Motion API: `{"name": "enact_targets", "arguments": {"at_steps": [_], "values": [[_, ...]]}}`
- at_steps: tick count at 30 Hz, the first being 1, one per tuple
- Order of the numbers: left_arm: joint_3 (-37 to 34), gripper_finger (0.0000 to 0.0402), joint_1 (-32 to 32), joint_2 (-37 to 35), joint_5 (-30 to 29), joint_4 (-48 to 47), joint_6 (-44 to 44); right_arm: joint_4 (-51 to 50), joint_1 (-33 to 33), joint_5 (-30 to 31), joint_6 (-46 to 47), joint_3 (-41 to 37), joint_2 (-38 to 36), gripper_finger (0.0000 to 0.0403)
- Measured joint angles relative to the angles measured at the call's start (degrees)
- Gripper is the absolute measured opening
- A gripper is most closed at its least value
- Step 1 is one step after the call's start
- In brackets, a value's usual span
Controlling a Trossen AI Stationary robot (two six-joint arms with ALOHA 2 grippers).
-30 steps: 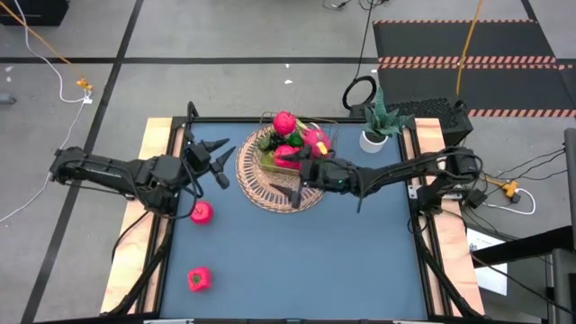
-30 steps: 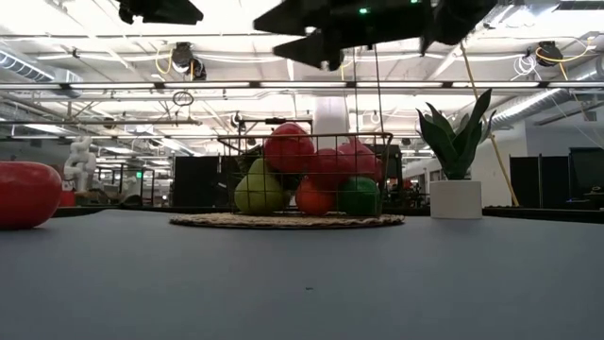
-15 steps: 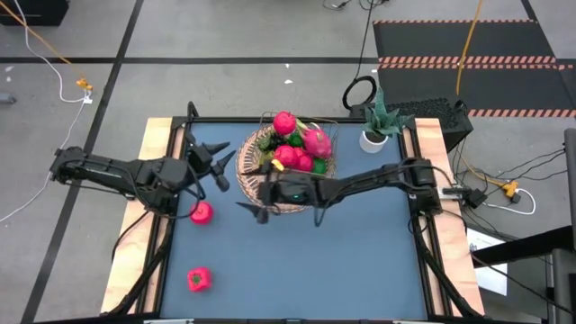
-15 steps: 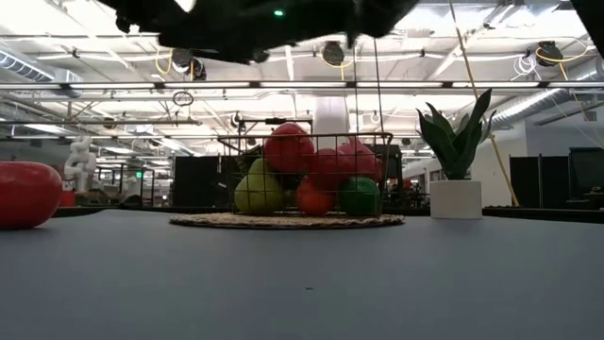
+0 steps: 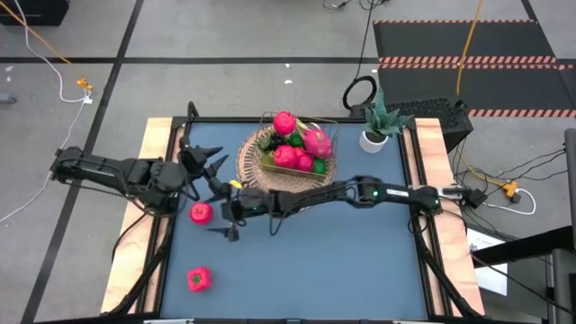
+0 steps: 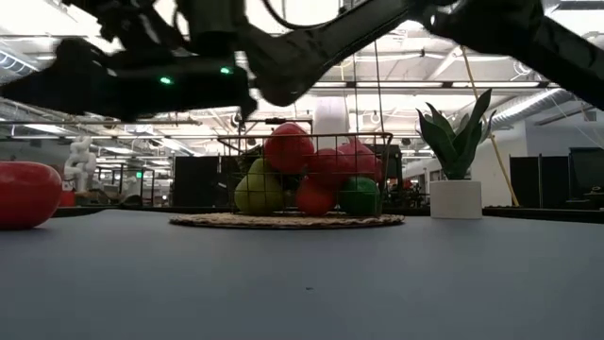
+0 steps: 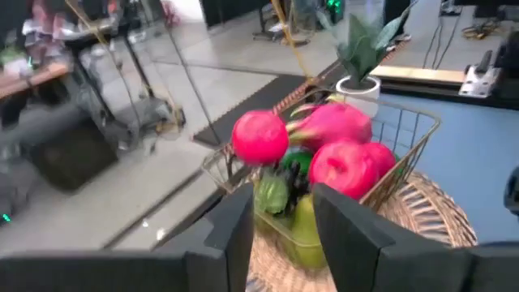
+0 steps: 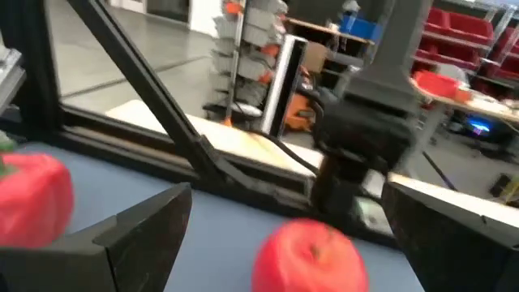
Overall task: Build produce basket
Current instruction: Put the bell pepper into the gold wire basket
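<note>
Over the table, high view: right gripper [image 5: 227,219] reached across, just beside a loose pink-red fruit [image 5: 202,212]; second fruit [image 5: 198,279] lay near the front-left edge; basket [image 5: 256,171] sat far-centre, already piled with produce.
Low view: open blue tabletop [image 6: 311,283] before the basket.
Left wrist view: left gripper [image 7: 280,235] waited facing the basket, fingers parted, holding nothing.
Right wrist view: fingers spread wide, empty; we judged centring them on the fruit best.

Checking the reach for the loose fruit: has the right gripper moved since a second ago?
Yes. The right gripper went from over the basket leftward across the table, toward the red fruit.
</note>
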Motion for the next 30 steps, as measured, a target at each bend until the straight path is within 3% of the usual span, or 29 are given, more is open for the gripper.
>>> {"name": "enact_targets", "arguments": {"at_steps": [6,16,22,26,30], "values": [[0.0,0.0131,0.01,-4.23,0.0,-10.33,-11.15,-6.97,-0.23,0.3,-0.3,14.07,9.54,0.0396],[0.0,0.0131,-0.02,-4.26,0.68,-12.8,-16.43,-7.41,-3.43,0.08,6.23,14.4,11.35,0.04],[-0.02,0.0131,-0.02,-4.2,0.7,-11.43,-16.21,-12.5,-3.53,-5.79,6.0,14.4,11.33,0.0399],[0.0,0.0131,0.04,-4.18,0.68,-9.45,-15.0,-12.98,-2.63,0.65,5.07,14.27,12.62,0.0381],[0.0,0.0131,0.04,-4.18,0.68,-6.65,-13.01,-11.68,-2.67,1.61,6.6,14.32,13.18,0.0339]]}}
